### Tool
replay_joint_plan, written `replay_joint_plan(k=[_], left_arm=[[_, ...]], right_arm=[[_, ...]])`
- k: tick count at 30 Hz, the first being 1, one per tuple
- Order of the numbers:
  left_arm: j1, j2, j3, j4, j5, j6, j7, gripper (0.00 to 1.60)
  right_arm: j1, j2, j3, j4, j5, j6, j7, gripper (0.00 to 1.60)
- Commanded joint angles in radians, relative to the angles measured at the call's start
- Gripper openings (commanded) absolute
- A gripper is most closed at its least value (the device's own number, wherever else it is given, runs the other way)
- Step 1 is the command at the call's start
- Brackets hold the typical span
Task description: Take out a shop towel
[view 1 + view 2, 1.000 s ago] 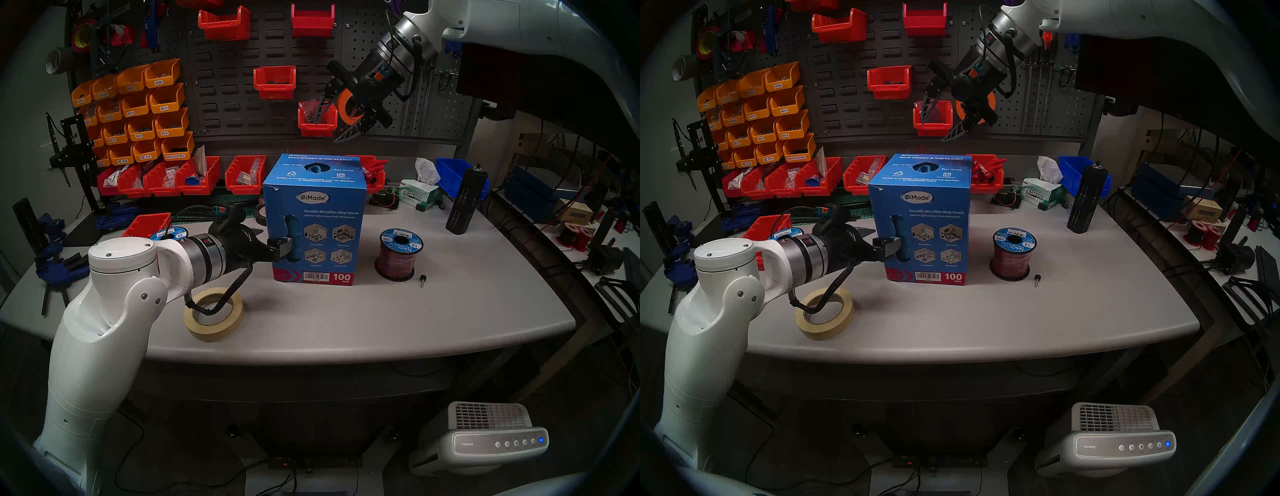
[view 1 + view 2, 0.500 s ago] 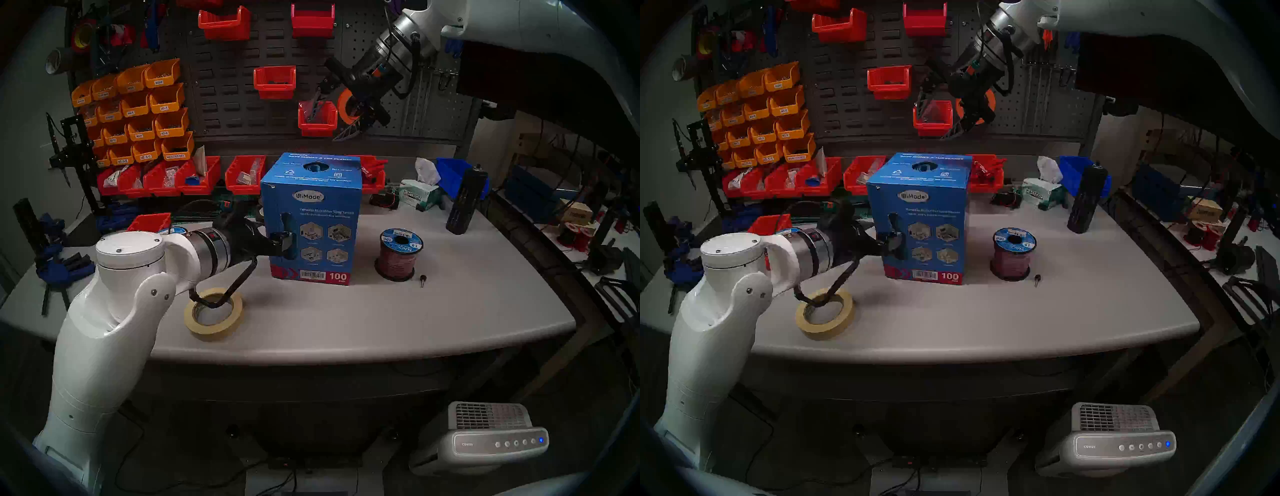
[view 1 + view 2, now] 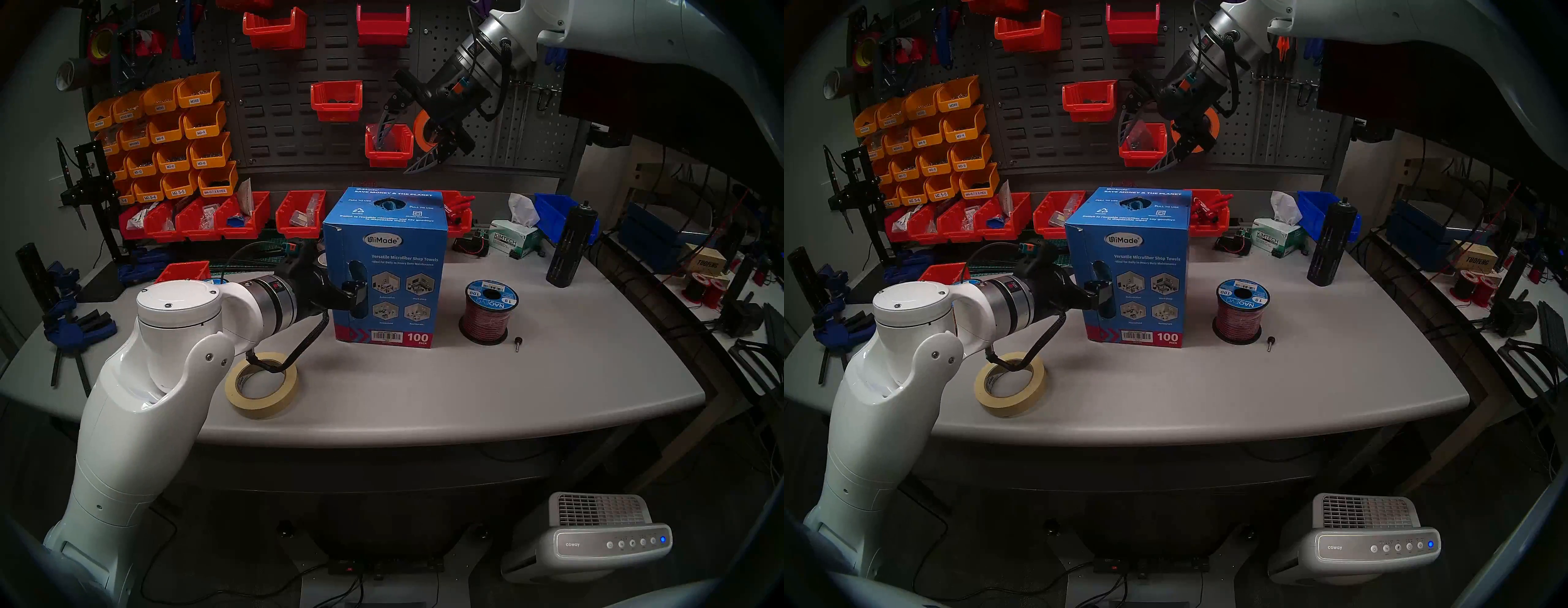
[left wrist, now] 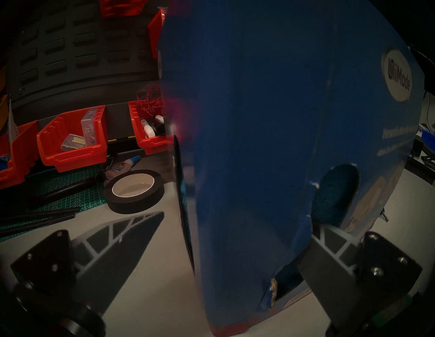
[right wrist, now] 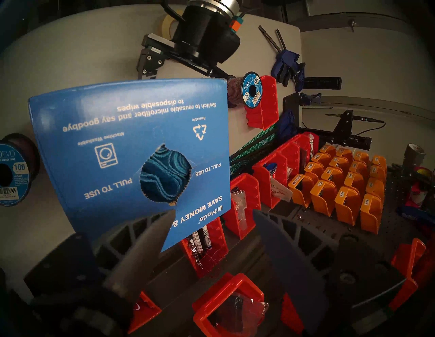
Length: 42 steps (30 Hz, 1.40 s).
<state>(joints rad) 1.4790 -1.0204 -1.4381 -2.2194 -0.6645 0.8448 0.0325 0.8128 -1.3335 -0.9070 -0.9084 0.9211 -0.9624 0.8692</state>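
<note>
In the head stereo left view, the blue carton [image 3: 388, 265] stands upright near the middle of the grey table [image 3: 551, 382]. The shop towel [image 3: 387, 205] shows as a dark blue bunch in the round hole in the carton's top. The left gripper [image 3: 339, 293] straddles the carton's near left corner, jaws spread wide, one finger lying across the oval side window; whether it presses the cardboard cannot be told. The right gripper [image 3: 396, 146] hangs well above the carton, jaws spread and empty. Right of the carton stands a wire spool [image 3: 490, 312]; behind and to its right, a Kimtech carton [image 3: 511, 242] holds white tissue.

The head stereo right view gives the same layout: tape roll [image 3: 1010, 384] lying in front and to the left of the carton, red bins [image 3: 953, 220] behind it holding small parts.

In the left wrist view the carton's corner fills the frame between the two spread fingers [image 4: 117, 237], with dark blue cloth visible in the side window [image 4: 335, 191].

The right wrist view looks down on the carton's top, where towel folds with wavy stitched edges crowd the hole beside "PULL TO USE". The cloth is likely light, soft and limp, packed tightly, so it should drag on the hole's edge; pinching one raised fold at the hole's centre looks best, with the carton steadied.
</note>
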Motion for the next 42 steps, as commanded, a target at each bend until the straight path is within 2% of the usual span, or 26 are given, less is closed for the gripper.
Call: replay_joint_plan(k=[1, 7, 26, 32, 42], left_arm=[[-0.05, 0.01, -0.032, -0.017, 0.025, -0.022, 0.015, 1.6], [-0.056, 0.014, -0.036, -0.013, 0.038, -0.022, 0.027, 1.6], [-0.077, 0.017, 0.009, -0.026, 0.066, -0.018, 0.037, 1.6], [-0.065, 0.035, -0.016, -0.03, 0.078, -0.013, 0.044, 1.6], [-0.048, 0.073, -0.073, -0.036, 0.086, -0.008, 0.046, 1.6]], right_arm=[[0.046, -0.01, 0.01, 0.011, 0.014, 0.002, 0.051, 1.31], [0.046, -0.019, 0.009, 0.009, 0.019, 0.002, 0.052, 1.31], [0.049, -0.034, -0.002, 0.004, 0.037, 0.002, 0.056, 1.34], [0.052, -0.036, -0.004, -0.001, 0.044, 0.002, 0.055, 1.41], [0.052, -0.042, -0.005, -0.007, 0.054, 0.002, 0.05, 1.39]])
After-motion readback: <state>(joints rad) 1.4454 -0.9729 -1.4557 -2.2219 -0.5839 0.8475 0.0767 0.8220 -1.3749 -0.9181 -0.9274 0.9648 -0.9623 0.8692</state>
